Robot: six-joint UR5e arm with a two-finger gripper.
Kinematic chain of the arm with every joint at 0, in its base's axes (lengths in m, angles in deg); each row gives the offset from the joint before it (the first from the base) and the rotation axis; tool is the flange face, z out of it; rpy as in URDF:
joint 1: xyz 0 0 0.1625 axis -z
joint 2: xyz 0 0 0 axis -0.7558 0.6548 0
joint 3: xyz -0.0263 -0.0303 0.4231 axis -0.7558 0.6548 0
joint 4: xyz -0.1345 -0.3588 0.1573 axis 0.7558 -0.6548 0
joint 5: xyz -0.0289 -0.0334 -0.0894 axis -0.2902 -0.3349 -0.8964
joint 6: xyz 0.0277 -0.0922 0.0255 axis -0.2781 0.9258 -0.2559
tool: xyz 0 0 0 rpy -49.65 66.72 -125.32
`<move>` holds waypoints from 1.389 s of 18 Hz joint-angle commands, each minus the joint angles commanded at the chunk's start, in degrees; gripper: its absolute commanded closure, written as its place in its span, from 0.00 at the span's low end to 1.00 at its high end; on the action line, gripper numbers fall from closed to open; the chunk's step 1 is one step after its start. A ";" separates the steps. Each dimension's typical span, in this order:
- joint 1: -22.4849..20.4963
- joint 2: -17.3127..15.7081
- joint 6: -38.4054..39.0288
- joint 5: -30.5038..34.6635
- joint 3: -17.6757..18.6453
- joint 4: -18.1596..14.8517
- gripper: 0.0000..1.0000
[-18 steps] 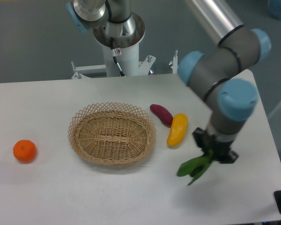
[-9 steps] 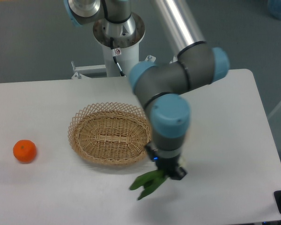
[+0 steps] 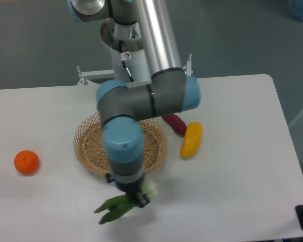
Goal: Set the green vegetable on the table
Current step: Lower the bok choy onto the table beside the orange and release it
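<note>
The green vegetable (image 3: 115, 207) has dark green leaves pointing lower left and a pale bulb end at the right. It hangs well above the white table (image 3: 232, 191), in front of the basket. My gripper (image 3: 136, 195) is shut on the vegetable near its bulb end. The arm's wrist stands over the front rim of the basket.
A woven wicker basket (image 3: 91, 146) sits mid-table, partly behind the arm. A yellow fruit (image 3: 191, 139) and a purple sweet potato (image 3: 173, 123) lie to its right. An orange (image 3: 27, 162) rests at the far left.
The arm has swung from the right side of the table leftward, carrying the green vegetable past the yellow fruit to the area in front of the basket.
</note>
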 joint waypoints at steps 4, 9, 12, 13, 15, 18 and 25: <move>4.74 1.14 3.77 0.09 0.62 1.93 0.66; 8.53 1.23 4.93 0.09 1.50 4.13 0.58; 8.98 0.71 4.75 0.09 2.90 4.39 0.53; 9.06 0.62 4.75 0.09 3.34 4.39 0.51; 9.15 0.18 4.66 0.09 4.57 4.39 0.47; 9.15 -0.61 4.49 0.00 5.89 4.39 0.39; 7.40 -3.86 5.10 -0.18 6.59 3.78 0.00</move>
